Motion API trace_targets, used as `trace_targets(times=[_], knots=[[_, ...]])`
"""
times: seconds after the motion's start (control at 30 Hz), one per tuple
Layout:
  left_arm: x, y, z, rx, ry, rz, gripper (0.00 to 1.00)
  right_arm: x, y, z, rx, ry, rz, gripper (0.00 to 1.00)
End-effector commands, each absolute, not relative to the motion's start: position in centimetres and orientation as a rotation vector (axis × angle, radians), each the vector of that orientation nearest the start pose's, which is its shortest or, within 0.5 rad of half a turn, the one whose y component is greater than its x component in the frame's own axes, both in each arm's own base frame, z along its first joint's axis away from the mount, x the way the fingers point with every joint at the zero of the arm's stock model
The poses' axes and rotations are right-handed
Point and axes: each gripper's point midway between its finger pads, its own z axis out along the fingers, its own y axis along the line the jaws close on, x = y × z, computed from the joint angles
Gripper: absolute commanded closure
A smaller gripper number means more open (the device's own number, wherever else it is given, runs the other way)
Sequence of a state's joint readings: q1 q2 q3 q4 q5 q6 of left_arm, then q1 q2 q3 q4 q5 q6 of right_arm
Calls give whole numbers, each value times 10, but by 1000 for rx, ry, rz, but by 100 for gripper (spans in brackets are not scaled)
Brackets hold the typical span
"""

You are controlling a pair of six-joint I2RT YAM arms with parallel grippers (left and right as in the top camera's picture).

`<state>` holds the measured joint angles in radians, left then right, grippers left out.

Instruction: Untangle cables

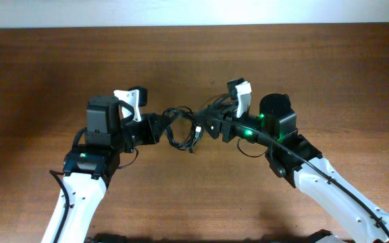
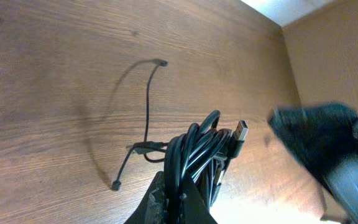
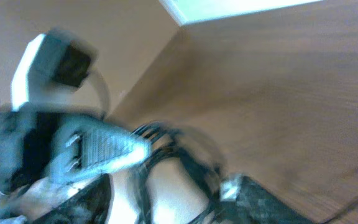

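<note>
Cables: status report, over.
Left gripper shut on cable bundle. Right gripper open at bundle, view blurred. One thin cable trails out from bundle. No obstruction seen.

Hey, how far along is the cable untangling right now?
Done: nothing looks separated yet; the cables form one coiled bundle between the arms.
In hand: the left gripper is shut on the bundle, with a USB plug and one thin strand sticking out. The right gripper sits at the bundle's other side; its view is blurred, so its grip is unclear.
Left: pulling the cords apart.
</note>
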<state>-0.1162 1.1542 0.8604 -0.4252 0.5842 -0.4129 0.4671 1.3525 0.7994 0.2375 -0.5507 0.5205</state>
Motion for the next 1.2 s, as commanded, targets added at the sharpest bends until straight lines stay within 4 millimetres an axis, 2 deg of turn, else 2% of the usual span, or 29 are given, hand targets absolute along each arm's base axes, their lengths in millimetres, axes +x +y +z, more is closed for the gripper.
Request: trace_targets(times=[0.0, 0.07, 0.13, 0.17, 0.23, 0.27, 0.4, 0.47, 0.5, 0.53, 0.57, 0.6, 0.63, 0.7, 0.73, 0.8, 0.87, 0.9, 1.0, 1.1, 1.17], knots=[[310, -143, 208, 146, 2266, -990, 100, 354, 244, 211, -199, 2022, 976, 45], [319, -144, 221, 138, 2201, -998, 100, 342, 254, 171, -214, 2172, 965, 46], [326, -145, 231, 131, 2154, -1005, 100, 318, 273, 140, -275, 2297, 968, 46], [331, -145, 239, 128, 2115, -1009, 100, 298, 281, 112, -313, 2410, 928, 46], [343, -147, 264, -9, 2034, -1110, 100, 278, 292, 79, -367, 2517, 883, 45], [347, -147, 275, -64, 1994, -1159, 100, 271, 298, 71, -395, 2540, 889, 45], [345, -146, 268, -81, 2026, -1154, 100, 258, 301, 79, -431, 2556, 959, 44], [345, -147, 268, 51, 2004, -1072, 100, 253, 290, 107, -413, 2524, 969, 44], [344, -147, 266, 119, 1994, -1033, 100, 254, 276, 125, -315, 2522, 985, 45], [339, -152, 268, 186, 1981, -1049, 100, 259, 256, 152, -101, 2505, 1051, 44], [335, -156, 270, 229, 1973, -1068, 100, 262, 250, 168, 5, 2480, 1115, 18], [331, -159, 271, 269, 1963, -1089, 100, 265, 244, 187, 72, 2429, 1192, 1], [328, -162, 273, 286, 1958, -1111, 100, 266, 242, 190, 77, 2416, 1184, 1], [323, -166, 274, 312, 1956, -1147, 100, 276, 234, 186, 128, 2402, 1102, 1], [320, -168, 275, 332, 1952, -1174, 100, 281, 230, 185, 179, 2397, 1075, 8], [314, -172, 277, 360, 1946, -1211, 100, 288, 223, 181, 371, 2399, 1073, 17], [307, -176, 279, 395, 1938, -1260, 100, 294, 218, 171, 571, 2405, 1067, 18], [306, -177, 280, 402, 1935, -1271, 100, 295, 219, 166, 615, 2419, 1073, 18], [306, -177, 281, 369, 1948, -1294, 100, 290, 234, 142, 642, 2521, 1124, 18], [306, -177, 281, 346, 1956, -1309, 100, 298, 260, 145, 551, 2505, 1289, 18], [306, -177, 281, 330, 1962, -1319, 100, 299, 263, 138, 649, 2528, 1321, 21]])
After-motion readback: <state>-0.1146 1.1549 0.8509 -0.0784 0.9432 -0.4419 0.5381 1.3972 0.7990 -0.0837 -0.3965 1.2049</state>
